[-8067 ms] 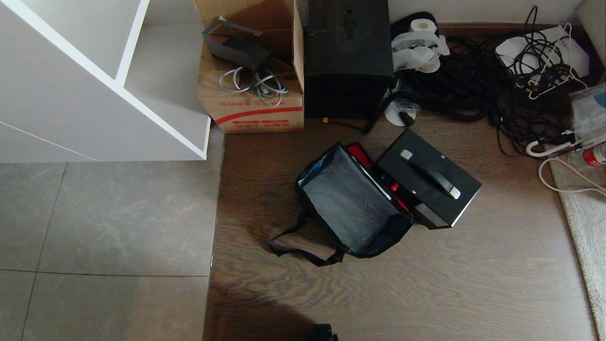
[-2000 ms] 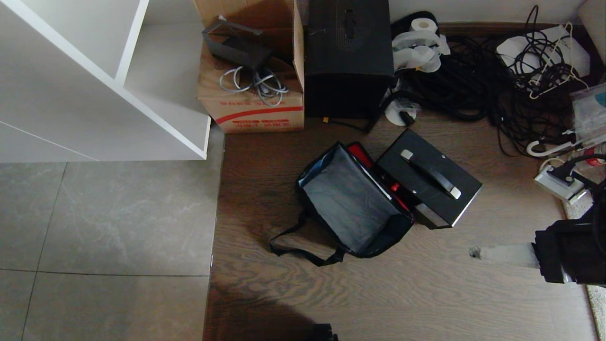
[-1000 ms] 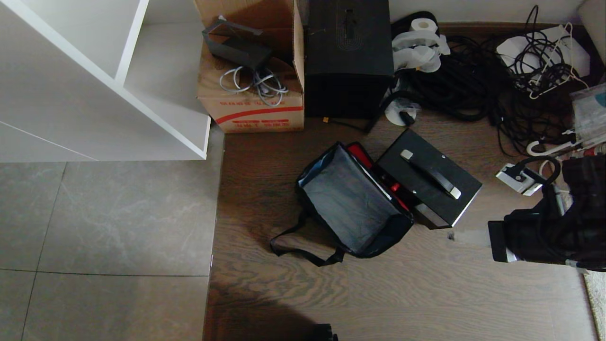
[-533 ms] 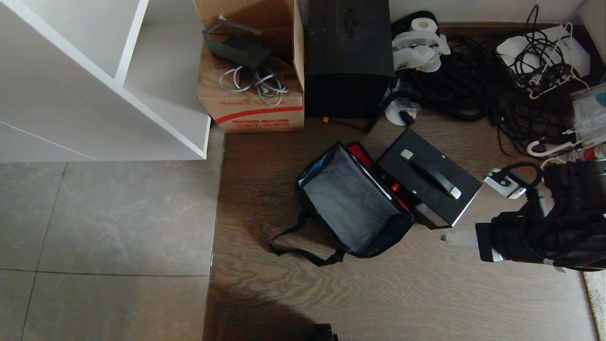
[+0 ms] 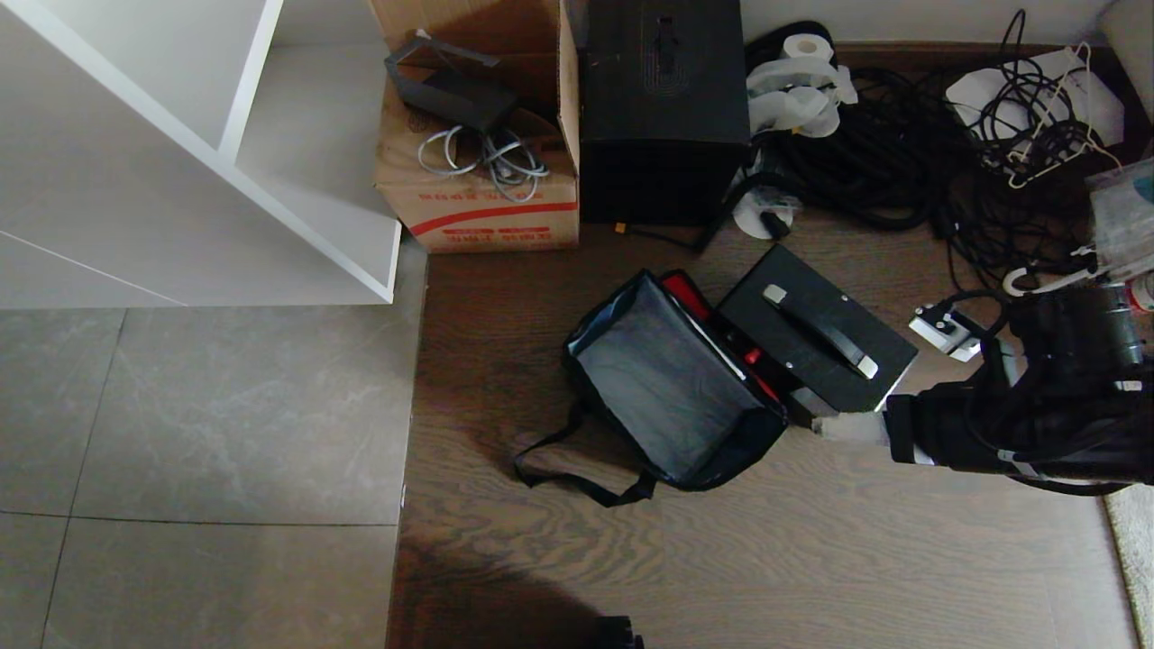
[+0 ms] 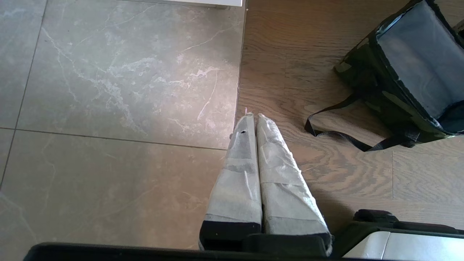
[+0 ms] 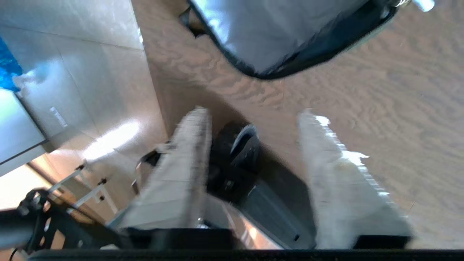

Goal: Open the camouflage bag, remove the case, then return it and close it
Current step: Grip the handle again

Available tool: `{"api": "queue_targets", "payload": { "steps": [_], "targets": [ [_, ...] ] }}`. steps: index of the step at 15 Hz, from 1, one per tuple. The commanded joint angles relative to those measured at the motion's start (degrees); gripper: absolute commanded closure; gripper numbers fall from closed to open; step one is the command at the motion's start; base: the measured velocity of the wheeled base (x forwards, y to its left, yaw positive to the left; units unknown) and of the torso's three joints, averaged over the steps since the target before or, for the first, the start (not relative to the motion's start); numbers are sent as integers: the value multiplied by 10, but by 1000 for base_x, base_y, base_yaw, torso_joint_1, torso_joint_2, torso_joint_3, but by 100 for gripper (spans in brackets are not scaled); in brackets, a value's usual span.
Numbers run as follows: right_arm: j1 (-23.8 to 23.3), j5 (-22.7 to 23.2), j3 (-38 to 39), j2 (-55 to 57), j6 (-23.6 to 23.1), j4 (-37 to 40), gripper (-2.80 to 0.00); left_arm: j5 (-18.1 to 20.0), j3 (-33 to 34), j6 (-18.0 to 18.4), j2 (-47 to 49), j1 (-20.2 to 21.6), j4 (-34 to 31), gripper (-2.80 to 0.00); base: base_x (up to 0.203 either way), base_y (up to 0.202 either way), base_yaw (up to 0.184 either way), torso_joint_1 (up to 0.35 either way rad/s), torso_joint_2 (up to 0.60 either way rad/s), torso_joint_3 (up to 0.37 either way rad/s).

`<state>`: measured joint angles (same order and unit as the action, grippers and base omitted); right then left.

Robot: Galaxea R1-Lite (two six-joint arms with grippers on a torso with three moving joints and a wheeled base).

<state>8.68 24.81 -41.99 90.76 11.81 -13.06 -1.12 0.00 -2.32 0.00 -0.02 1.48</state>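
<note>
The camouflage bag (image 5: 672,388) lies open on the wood floor, its grey inside and a strip of red lining showing, its black strap trailing to the left. The case (image 5: 816,338), flat and black with a handle on silver mounts, lies outside the bag against its right side. My right gripper (image 5: 822,425) comes in from the right, still high over the floor, its tip just off the case's near corner. In the right wrist view this gripper (image 7: 253,116) is open and holds nothing, with the bag (image 7: 290,32) ahead. My left gripper (image 6: 252,116) is shut and empty, parked over the floor left of the bag (image 6: 409,72).
A taller black box (image 5: 663,108) and a cardboard box (image 5: 478,171) stand behind the bag. A white shelf unit (image 5: 180,153) fills the back left. A tangle of black cables (image 5: 911,153) covers the back right. A pale rug (image 5: 1131,559) edges the right side.
My right arm has come in from the right edge and moved left over the floor toward the case's near corner. The bag and the case have not moved.
</note>
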Motion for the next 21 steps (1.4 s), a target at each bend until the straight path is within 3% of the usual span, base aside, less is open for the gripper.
{"api": "queue_targets", "payload": {
  "steps": [1,6,7,9,12,16,17,20,21],
  "targets": [
    [0,-15,-22,22,-1,1,-280,0,5,-1,0,0,0,0,0,0,0,0,0,0],
    [1,-71,-146,96,-12,27,-280,0,5,-1,0,0,0,0,0,0,0,0,0,0],
    [1,-77,-186,114,-29,50,-280,0,4,-1,0,0,0,0,0,0,0,0,0,0],
    [1,-111,-235,152,-136,126,-280,0,5,-1,0,-1,0,0,0,0,0,0,0,0],
    [-4,-216,-263,186,-208,145,-280,0,4,-1,0,0,0,0,0,0,0,0,0,0],
    [-14,-427,-341,231,-315,153,-280,0,4,-1,0,-1,0,0,0,0,0,0,0,0],
    [-13,-459,-346,234,-333,146,-280,0,4,-1,0,-1,0,0,0,0,0,0,0,0],
    [-6,-475,-342,243,-351,74,-280,0,4,-1,0,0,0,0,0,0,0,0,0,0],
    [-2,-505,-339,247,-363,54,-280,0,5,-1,0,0,0,0,0,0,0,0,0,0]
  ]
}}
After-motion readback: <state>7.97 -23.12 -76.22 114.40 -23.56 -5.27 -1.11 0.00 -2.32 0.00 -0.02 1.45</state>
